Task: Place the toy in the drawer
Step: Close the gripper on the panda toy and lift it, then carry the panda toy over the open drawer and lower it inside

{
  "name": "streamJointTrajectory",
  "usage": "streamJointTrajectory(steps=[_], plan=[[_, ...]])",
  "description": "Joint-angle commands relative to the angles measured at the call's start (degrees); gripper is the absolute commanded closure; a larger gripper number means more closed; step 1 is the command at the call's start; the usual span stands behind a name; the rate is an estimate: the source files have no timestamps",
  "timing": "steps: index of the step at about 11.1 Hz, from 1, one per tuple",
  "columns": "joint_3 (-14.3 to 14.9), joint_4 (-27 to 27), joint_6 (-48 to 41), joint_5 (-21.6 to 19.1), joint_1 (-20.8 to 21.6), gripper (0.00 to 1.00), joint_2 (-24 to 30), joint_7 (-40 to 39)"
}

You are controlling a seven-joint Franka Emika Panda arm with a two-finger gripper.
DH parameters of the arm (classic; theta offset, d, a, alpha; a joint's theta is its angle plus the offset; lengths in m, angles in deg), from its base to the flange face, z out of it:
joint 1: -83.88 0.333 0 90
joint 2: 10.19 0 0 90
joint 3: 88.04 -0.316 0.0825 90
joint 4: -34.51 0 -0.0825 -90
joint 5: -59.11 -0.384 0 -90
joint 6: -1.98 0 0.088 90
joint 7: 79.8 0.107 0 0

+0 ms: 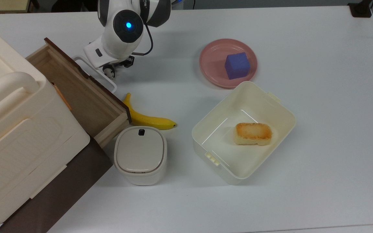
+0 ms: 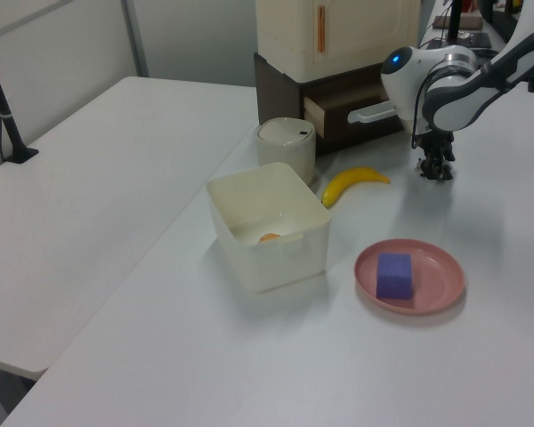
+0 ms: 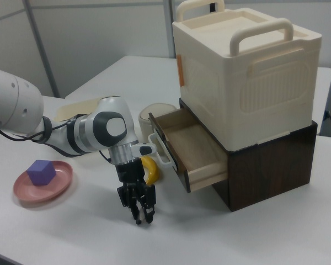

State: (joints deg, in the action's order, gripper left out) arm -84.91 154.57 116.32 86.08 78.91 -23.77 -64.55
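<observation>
The toy [image 1: 110, 72], a tiny black-and-white panda, stands on the white table just off the drawer's white loop handle [image 1: 92, 72]. My hand covers most of it in the top view. My gripper [image 3: 142, 214] slants down at the toy's spot, its tip at table level, and in the left view the gripper [image 2: 435, 169] is low beside the handle. The drawer [image 1: 76, 94] is pulled out of the cabinet, with its light-wood inside bare and its dark front panel facing the toy.
A yellow banana [image 1: 144, 118] lies by the drawer's near corner. A small lidded cream container [image 1: 140, 153] stands in front of the cabinet [image 1: 11, 129]. An open cream bin [image 1: 283, 110] holds a piece of bread. A blue-purple cube [image 1: 237, 65] sits on a pink plate [image 1: 212, 64].
</observation>
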Motion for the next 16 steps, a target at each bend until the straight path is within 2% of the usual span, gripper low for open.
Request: streamJointTrajectory(steps=[1,2,3,5,8,9,10,12,13,15,16], plan=[[0.21,0.26,1.24,0.89,0.4,0.82,-0.12,1.63],[0.13,0.26,1.23,0.89,0.57,0.94,0.05,1.63],[-0.05,-0.26,0.89,0.8,0.75,1.0,0.57,1.97],[-3.28,-0.53,0.1,0.63,0.66,1.0,3.2,3.99],[-9.35,-3.33,-6.91,0.19,0.66,1.0,6.63,6.55],[-10.32,-5.6,-8.51,-2.25,0.66,1.0,7.77,6.46],[-10.33,-9.54,-9.04,-6.89,0.4,1.0,8.57,6.37],[-9.29,-18.59,-11.5,-13.67,-0.57,1.0,8.58,5.93],[-8.93,-21.68,-11.42,-16.92,-2.4,1.0,8.58,5.93],[-8.14,-25.74,-11.07,-21.76,-5.22,1.0,8.58,5.84],[-6.83,-27.15,-10.37,-23.53,-5.84,1.0,8.4,5.84]])
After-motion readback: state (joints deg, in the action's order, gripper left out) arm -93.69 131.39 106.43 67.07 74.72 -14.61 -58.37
